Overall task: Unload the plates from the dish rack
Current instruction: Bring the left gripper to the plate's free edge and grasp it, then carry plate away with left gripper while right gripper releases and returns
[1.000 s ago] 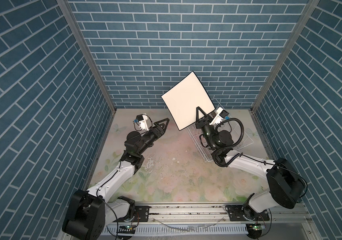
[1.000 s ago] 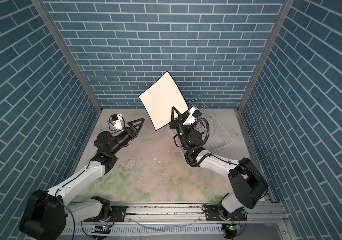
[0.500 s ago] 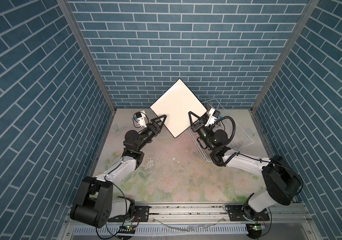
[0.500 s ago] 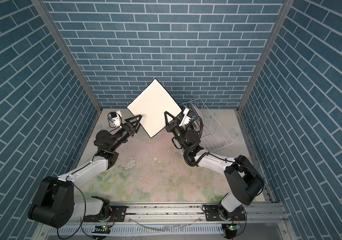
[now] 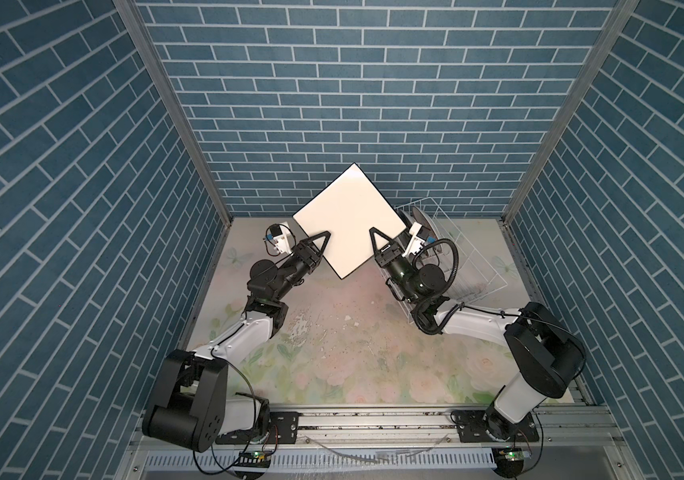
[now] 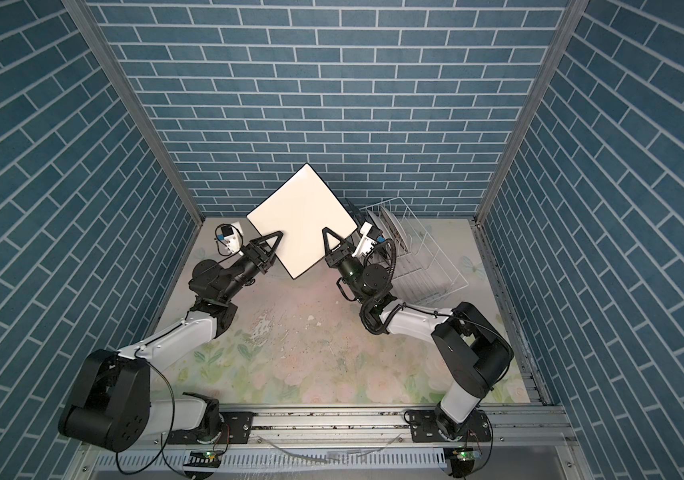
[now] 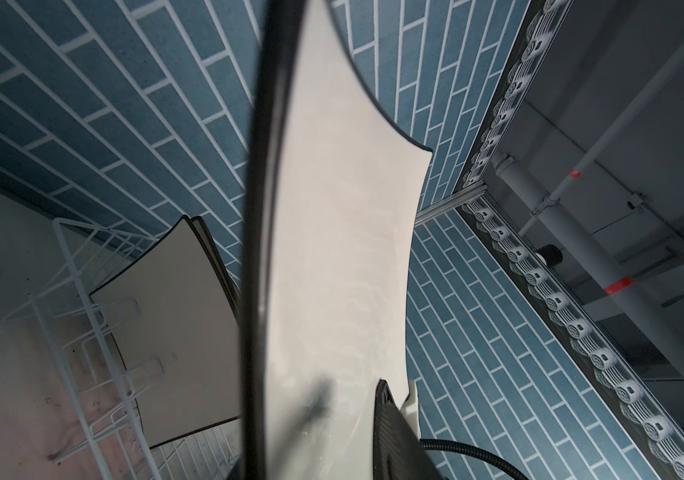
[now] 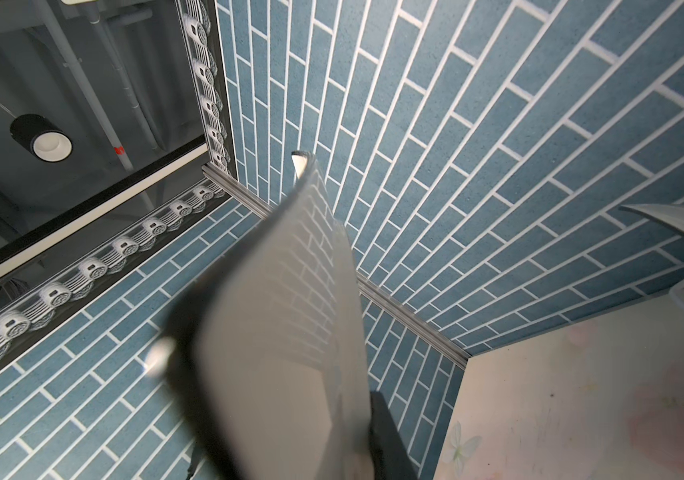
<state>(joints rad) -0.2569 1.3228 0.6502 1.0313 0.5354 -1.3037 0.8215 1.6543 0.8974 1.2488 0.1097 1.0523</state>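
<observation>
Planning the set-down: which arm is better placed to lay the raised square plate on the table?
Probably left: the left tool straddles the square plate's edge over bare table; the right tool grips another edge, beside the dish rack.

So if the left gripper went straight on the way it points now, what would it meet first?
The square white plate: the left gripper straddles its edge, so that edge would run deeper between the jaws. Beyond it probably comes the right gripper, but depth is unclear.

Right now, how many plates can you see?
4 at least: one plate aloft in the right gripper, left gripper at its edge; three plates upright in the rack, more may hide behind.
</observation>
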